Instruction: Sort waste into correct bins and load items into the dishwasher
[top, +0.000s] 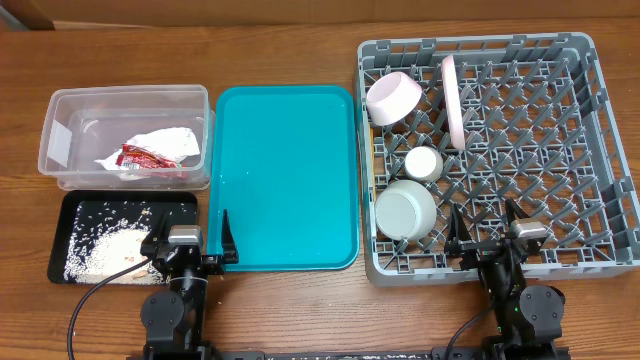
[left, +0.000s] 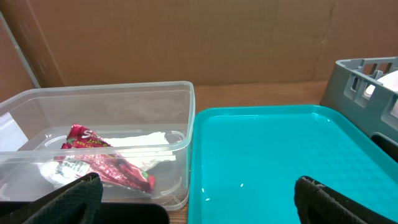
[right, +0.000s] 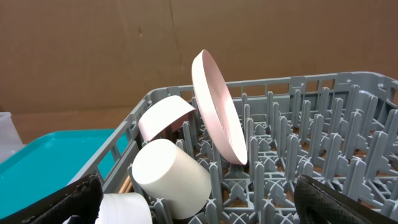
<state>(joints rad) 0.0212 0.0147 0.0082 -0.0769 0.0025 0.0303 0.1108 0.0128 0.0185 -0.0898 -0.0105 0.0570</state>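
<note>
Looks done: red printed snack wrapper (top: 145, 157) sits in clear rectangular plastic tub (top: 60, 105) far left, round pale pink plate (top: 453, 98) stands in grey pegged plastic rack (top: 590, 150) right; left end effector (top: 190, 242), right end effector (top: 485, 238) are wide open, empty, so verify, don't regrasp.

Brown wood-grain table (top: 300, 310) spanning the overhead frame, evenly lit. Plain brown cardboard backdrop (left: 186, 37) across the top of both wrist views, creased at upper left.
</note>
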